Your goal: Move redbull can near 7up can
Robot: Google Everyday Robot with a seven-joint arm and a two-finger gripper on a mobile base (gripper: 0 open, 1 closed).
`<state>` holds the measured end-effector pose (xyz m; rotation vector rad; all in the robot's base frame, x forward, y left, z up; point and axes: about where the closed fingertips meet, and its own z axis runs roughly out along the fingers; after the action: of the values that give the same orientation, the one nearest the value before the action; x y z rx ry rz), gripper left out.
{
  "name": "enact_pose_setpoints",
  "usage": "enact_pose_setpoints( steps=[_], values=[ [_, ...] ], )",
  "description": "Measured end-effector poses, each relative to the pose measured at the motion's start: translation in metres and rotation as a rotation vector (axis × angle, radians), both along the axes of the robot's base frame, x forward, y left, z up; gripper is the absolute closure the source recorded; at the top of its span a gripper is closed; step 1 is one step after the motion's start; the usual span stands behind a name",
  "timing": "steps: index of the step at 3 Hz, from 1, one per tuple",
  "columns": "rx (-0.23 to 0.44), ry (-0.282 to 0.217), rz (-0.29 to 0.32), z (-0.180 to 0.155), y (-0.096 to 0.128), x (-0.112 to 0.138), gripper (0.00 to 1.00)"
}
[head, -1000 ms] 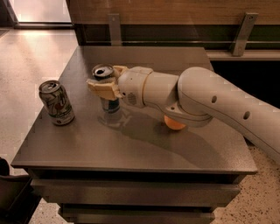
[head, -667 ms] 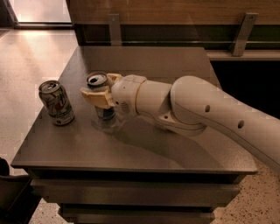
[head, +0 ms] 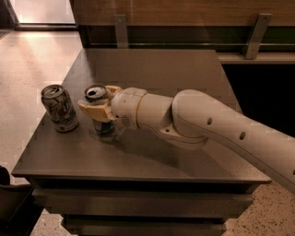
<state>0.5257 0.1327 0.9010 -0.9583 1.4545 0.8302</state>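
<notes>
My gripper (head: pixel 97 100) sits over the left part of a square, dark grey-brown matte tabletop (head: pixel 156 69), which rests on stacked dark slabs (head: pixel 138 205). Pale speckled stone floor (head: pixel 27 64) spreads to my left, brightest in a glare patch (head: pixel 41 10) at the top. Behind the table runs a brown wooden wall panel (head: pixel 184 11) above a dark band, crossed by two upright grey metal brackets (head: pixel 120 30) (head: pixel 254 27).

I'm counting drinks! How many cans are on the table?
2. The 7up can stands near the table's left edge. The redbull can stands just right of it, held in the gripper. The arm could hide more.
</notes>
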Motion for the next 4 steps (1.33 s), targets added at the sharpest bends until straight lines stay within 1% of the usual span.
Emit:
enact_pose_setpoints(
  steps=[1, 2, 3, 4],
  values=[
    [0.0, 0.0, 0.003, 0.0002, 0.0016, -0.0007, 0.82],
    [0.0, -0.001, 0.006, 0.0008, 0.0034, -0.0017, 0.59],
    [-0.001, -0.003, 0.01, 0.0014, 0.0052, -0.0027, 0.34],
    [-0.001, -0.004, 0.012, 0.0019, 0.0068, -0.0035, 0.12]
  ],
)
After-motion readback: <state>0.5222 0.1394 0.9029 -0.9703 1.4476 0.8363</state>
